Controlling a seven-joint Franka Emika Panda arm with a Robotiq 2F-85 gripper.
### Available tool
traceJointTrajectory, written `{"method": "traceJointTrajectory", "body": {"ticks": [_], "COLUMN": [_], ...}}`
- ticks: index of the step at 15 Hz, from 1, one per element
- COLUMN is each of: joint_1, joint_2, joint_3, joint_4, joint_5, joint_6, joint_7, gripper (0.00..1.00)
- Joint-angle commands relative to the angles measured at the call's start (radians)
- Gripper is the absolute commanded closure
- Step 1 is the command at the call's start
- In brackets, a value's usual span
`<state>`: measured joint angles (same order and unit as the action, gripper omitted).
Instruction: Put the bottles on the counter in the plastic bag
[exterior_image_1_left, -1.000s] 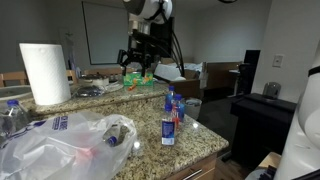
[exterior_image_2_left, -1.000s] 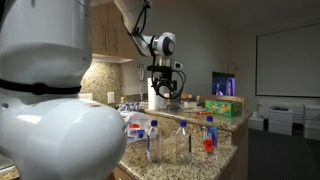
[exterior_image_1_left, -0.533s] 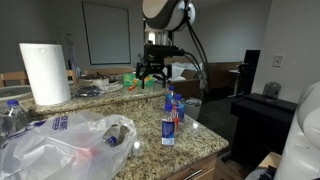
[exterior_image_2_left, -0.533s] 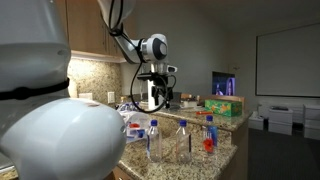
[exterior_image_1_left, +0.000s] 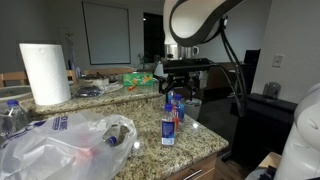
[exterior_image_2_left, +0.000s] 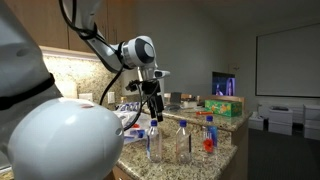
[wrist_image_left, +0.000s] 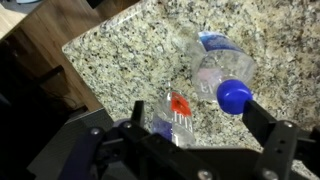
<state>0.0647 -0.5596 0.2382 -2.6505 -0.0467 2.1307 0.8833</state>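
Three small clear bottles with blue caps stand close together near the counter's (exterior_image_1_left: 200, 142) corner, seen in both exterior views (exterior_image_1_left: 171, 118) (exterior_image_2_left: 182, 140). In the wrist view I look down on a bottle with a blue cap (wrist_image_left: 233, 95) and one with a red label (wrist_image_left: 178, 105) on the speckled granite (wrist_image_left: 120, 50). My gripper (wrist_image_left: 200, 130) is open and empty, hanging just above the bottles (exterior_image_1_left: 177, 78) (exterior_image_2_left: 153, 108). The crinkly plastic bag (exterior_image_1_left: 55, 145) lies on the counter to one side, with a small bottle showing at its mouth (exterior_image_1_left: 114, 137).
A white paper towel roll (exterior_image_1_left: 44, 72) stands behind the bag, and a larger clear water bottle (exterior_image_1_left: 12, 115) stands beside it. A green box and clutter (exterior_image_1_left: 140, 80) (exterior_image_2_left: 222, 106) sit at the far end. The counter edge (wrist_image_left: 85, 75) is close to the bottles.
My arm has swung from the far end of the counter to above the standing bottles and come lower. The gripper stays open. Bottles and bag have not moved.
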Motion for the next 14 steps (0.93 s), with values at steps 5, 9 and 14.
{"method": "traceJointTrajectory", "body": {"ticks": [5, 9, 14], "joint_1": [-0.019, 0.042, 0.087], "joint_2": [-0.064, 0.015, 0.087], "joint_3": [0.003, -0.086, -0.140], "joint_4": [-0.026, -0.043, -0.016], "joint_5": [-0.013, 0.120, 0.319], "joint_6": [0.207, 0.408, 0.285], "joint_7": [-0.037, -0.185, -0.364], "gripper": [0.00, 0.00, 0.00]}}
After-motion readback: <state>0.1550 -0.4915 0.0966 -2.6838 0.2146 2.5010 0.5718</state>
